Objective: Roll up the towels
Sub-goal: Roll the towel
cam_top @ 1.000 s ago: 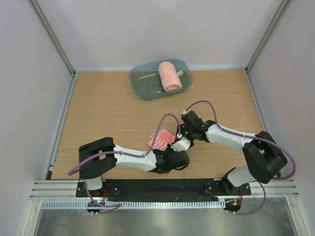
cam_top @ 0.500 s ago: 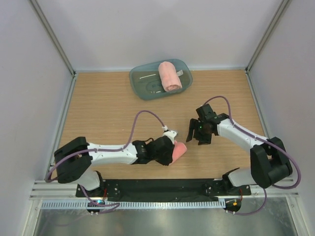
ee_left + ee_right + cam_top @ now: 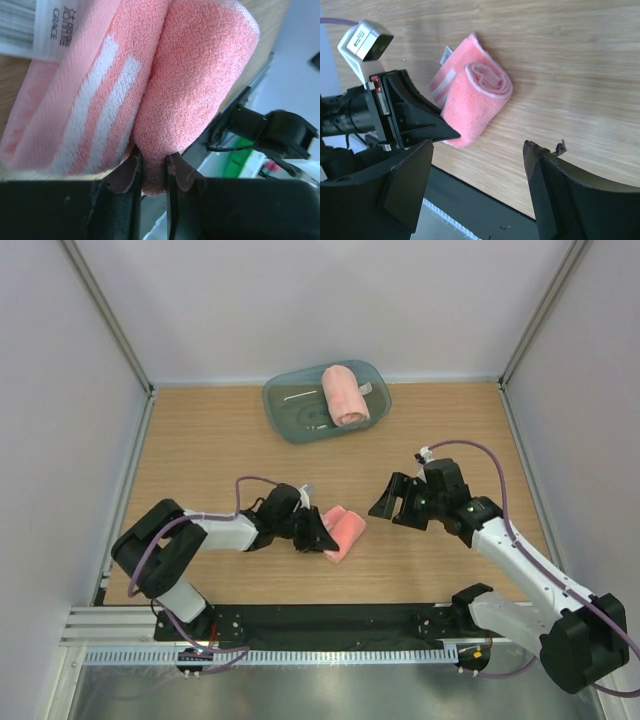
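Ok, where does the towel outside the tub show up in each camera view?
Top: the towel sits just below centre.
Left wrist: the towel fills the upper left and middle, close up.
Right wrist: the towel lies centre left, roll end showing.
Shared landmark: the left claw pinching its end: at its left in top, bottom centre in left wrist, left in right wrist.
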Motion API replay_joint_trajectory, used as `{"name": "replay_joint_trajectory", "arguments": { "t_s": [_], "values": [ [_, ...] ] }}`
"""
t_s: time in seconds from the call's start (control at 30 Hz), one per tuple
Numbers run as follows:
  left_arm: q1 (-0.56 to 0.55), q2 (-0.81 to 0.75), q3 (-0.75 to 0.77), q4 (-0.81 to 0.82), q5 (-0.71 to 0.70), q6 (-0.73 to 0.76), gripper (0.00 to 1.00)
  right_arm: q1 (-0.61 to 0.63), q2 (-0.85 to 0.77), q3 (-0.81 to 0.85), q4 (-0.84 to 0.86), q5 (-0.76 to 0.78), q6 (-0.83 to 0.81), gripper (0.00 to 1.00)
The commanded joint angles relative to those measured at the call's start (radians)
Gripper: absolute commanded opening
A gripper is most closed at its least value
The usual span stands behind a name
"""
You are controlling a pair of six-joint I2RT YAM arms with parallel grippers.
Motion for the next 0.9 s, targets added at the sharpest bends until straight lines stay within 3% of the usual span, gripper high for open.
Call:
{"name": "replay_joint_trajectory", "arguments": {
  "t_s": [0.0, 0.27, 0.63, 0.73, 0.8, 0.87],
  "values": [
    [0.007, 0.086, -0.009, 0.147, 0.149, -0.124, 0.06, 0.019, -0.005, -0.093, 0.154, -0.115, 0.084, 0.8],
    [0.019, 0.223, 0.008, 0.233, 0.201, -0.181, 0.06, 0.105, 0.173, -0.104, 0.206, 0.011, 0.096, 0.8],
    [0.021, 0.192, 0.083, 0.019, 0.183, -0.081, 0.09, 0.131, 0.373, -0.121, 0.381, 0.016, 0.133, 0.76],
    [0.022, 0.189, 0.09, -0.012, 0.177, -0.063, 0.13, 0.138, 0.41, -0.107, 0.383, 0.02, 0.131, 0.53],
    [0.021, 0.177, 0.089, -0.017, 0.168, -0.049, 0.18, 0.14, 0.417, -0.104, 0.375, 0.029, 0.128, 0.31],
    [0.022, 0.142, 0.095, -0.065, 0.14, -0.027, 0.28, 0.142, 0.42, -0.098, 0.354, 0.046, 0.119, 0.22]
  ]
}}
